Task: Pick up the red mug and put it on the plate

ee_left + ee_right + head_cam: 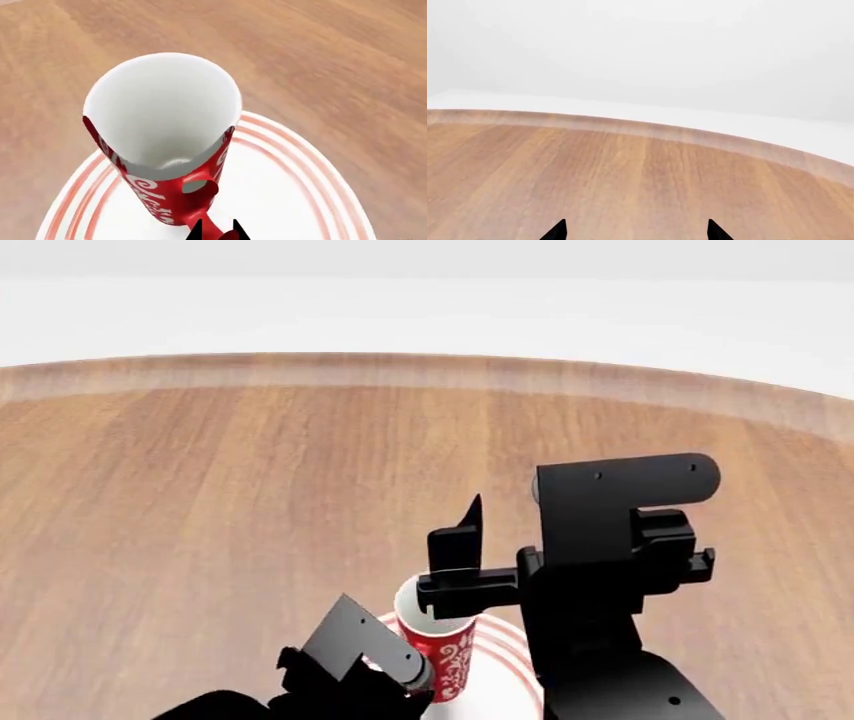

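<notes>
The red mug [160, 150], red with a white pattern and a white inside, stands upright over the plate [293, 200], a white plate with red rings at its rim. I cannot tell whether its base touches the plate. My left gripper [217, 232] is shut on the mug's red handle, which runs between the two black fingertips. In the head view the mug [447, 645] and the plate [505, 650] sit at the near edge, with the left gripper [400, 672] beside the mug. My right gripper [635, 231] is open and empty, held above the table; in the head view it [461, 540] is just behind the mug.
The round wooden table [267, 490] spreads out ahead, and its far edge [647, 131] meets a plain white background. My right arm's black links [614, 560] hide part of the plate in the head view.
</notes>
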